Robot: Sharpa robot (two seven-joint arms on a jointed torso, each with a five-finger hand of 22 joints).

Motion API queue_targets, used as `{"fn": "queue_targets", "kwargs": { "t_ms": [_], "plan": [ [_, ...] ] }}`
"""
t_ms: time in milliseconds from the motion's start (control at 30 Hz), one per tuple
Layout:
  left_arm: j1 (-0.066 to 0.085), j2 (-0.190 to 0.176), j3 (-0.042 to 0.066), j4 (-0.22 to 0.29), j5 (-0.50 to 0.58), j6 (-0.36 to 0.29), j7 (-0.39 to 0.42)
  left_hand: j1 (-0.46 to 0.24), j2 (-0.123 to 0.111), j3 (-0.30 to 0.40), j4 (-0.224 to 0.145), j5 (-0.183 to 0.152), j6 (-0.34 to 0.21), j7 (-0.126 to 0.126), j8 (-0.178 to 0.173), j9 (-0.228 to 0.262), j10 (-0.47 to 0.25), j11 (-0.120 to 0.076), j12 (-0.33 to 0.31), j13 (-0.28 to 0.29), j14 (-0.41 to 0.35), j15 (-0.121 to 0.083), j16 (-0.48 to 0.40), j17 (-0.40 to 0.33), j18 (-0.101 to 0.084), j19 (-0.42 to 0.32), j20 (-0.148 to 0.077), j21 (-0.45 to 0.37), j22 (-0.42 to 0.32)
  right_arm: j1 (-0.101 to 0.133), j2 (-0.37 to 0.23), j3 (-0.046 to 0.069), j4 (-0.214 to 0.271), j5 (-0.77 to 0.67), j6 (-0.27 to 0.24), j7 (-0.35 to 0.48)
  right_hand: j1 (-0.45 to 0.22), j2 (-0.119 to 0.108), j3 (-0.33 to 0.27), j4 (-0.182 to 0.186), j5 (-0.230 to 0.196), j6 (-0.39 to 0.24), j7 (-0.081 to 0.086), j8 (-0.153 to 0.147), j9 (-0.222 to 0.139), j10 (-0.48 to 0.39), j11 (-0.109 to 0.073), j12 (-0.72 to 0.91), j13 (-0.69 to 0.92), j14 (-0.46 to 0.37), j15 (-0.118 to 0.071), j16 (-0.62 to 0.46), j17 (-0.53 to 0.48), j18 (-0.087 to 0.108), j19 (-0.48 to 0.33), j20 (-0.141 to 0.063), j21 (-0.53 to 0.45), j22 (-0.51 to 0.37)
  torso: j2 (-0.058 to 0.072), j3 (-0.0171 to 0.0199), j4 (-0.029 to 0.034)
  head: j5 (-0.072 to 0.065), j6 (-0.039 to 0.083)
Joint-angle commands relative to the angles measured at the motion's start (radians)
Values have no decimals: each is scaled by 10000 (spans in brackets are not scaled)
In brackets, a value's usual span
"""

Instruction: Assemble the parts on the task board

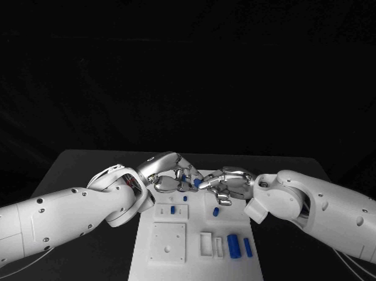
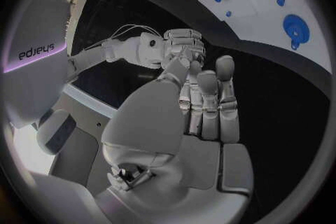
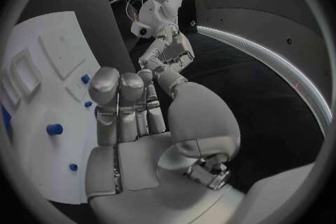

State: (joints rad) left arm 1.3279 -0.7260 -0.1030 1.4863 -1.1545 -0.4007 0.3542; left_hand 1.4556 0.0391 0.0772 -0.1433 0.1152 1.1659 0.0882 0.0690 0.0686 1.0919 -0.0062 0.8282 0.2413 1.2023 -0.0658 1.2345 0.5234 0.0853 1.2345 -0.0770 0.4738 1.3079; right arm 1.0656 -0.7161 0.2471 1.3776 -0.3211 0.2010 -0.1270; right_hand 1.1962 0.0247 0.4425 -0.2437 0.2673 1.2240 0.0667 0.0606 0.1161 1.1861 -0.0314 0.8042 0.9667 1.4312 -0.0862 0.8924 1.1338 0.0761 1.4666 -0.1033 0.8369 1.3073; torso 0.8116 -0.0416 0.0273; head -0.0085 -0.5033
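Observation:
The white task board (image 1: 166, 243) lies lengthwise in the middle of the table. My left hand (image 1: 172, 171) and right hand (image 1: 226, 184) meet fingertip to fingertip over its far end. Both wrist views show straight fingers side by side, the thumb lying alongside. A blue spot (image 1: 196, 182) shows between the two hands; I cannot tell whether it touches either. Small blue pegs (image 1: 172, 209) (image 1: 214, 211) stand on the board. Two larger blue cylinders (image 1: 233, 244) lie near its front right. A round blue part (image 2: 297, 28) sits on the board.
A raised white square block (image 1: 168, 241) and a narrow white frame (image 1: 206, 243) sit on the near half of the board. Black table (image 1: 86, 170) surrounds the board on both sides. My two forearms flank the board's middle.

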Motion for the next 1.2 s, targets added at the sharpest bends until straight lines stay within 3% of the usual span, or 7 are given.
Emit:
{"fn": "queue_targets", "kwargs": {
  "t_ms": [33, 400, 533, 667, 833, 1033, 1200],
  "plan": [
    [2, -3, 0, -1, 137, -119, -25, 20, -135, -23, -80, -2, -228, 48, -52, -27, -4, 64, -47, -15, -40, 78, -41, 19, -77, -35, -27, -17, 182, -16, -11, 8, 31, -79, -355, 293, -37, -16, 50, -1, 78, 114, -69, 40, 396, 106, -15, -13, 16, 19, -59, 18, 11, -90, 46, -81, 46, 1066, 6, 4, 2, 3, -1],
    [3, -38, 0, -16, 312, -63, 46, -159, -876, -135, 107, -66, -3031, -20, -103, -105, 17, 2, -136, -108, -241, 76, -95, -9, -107, -98, 7, -207, 142, -43, -33, 8, 25, -242, -562, 306, -47, -27, 38, -16, 113, 134, -79, 40, 457, 134, -21, 11, 60, 28, -63, 31, 27, -90, 41, -83, 31, 1062, -3, -2, -1, -10, -21],
    [3, -81, 0, -9, 473, 83, 123, -111, -1534, -125, 1008, -138, -4024, -4, -129, -136, -109, 75, -74, -101, -429, 139, -102, -54, -160, -155, 56, -455, 110, -49, -43, 8, 2, -398, -713, 252, -52, -28, 40, -21, 121, 136, -80, 39, 471, 133, -23, 5, 65, 28, -63, 30, 29, -88, 41, -85, 20, 1058, 0, 1, -7, -23, -20],
    [5, -165, 3, -36, 1268, 306, 223, -157, -1674, -407, 1792, -158, -3579, 360, -101, -117, -604, 441, -787, -578, -894, 453, -595, -385, -113, -459, 336, -1124, -200, -53, -55, 8, -38, -679, -926, 218, -49, -30, 44, -28, 131, 135, -80, 39, 477, 138, -23, 5, 68, 33, -66, 40, 36, -87, 42, -87, 15, 1057, 3, 8, -16, -38, -29],
    [14, -315, 17, -187, 3219, 633, 217, -909, -1229, -759, 2033, 135, -2333, 497, 114, -42, -511, 655, -1678, -1258, -891, 602, -720, -620, 43, -253, 512, -1654, -478, -55, -80, 8, -68, -1200, -1109, 177, -60, -35, 54, -38, 138, 140, -83, 39, 493, 143, -25, -5, 70, 38, -68, 34, 34, -86, 47, -89, 13, 1055, 0, 10, -3, -61, -28],
    [158, -415, 41, -642, 4844, 2329, -901, -2697, -84, -1359, 2508, 767, -1546, 103, 1133, 259, 249, 326, -1388, -1104, -505, 361, -343, -499, -77, 118, 296, -1648, -331, -55, -113, 8, -61, -1791, -1080, 45, -76, -43, 80, -63, 103, 139, -85, 38, 528, 160, -29, -38, 68, 51, -71, 36, 41, -82, 48, -92, -11, 1048, 0, 13, -1, -71, -56],
    [367, -337, 37, -1070, 5278, 4662, -2316, -3024, 293, -1516, 2236, 1573, -1404, -353, 2776, 2133, 383, -67, 40, 20, -124, -13, 843, 136, -226, 436, -98, -431, 262, -53, -139, 7, -47, -2407, -652, -338, -80, -42, 87, -75, 107, 133, -82, 36, 537, 155, -28, -70, 54, 50, -69, 24, 38, -82, 47, -91, -27, 1045, -29, 29, -4, -72, -111]
  ]
}}
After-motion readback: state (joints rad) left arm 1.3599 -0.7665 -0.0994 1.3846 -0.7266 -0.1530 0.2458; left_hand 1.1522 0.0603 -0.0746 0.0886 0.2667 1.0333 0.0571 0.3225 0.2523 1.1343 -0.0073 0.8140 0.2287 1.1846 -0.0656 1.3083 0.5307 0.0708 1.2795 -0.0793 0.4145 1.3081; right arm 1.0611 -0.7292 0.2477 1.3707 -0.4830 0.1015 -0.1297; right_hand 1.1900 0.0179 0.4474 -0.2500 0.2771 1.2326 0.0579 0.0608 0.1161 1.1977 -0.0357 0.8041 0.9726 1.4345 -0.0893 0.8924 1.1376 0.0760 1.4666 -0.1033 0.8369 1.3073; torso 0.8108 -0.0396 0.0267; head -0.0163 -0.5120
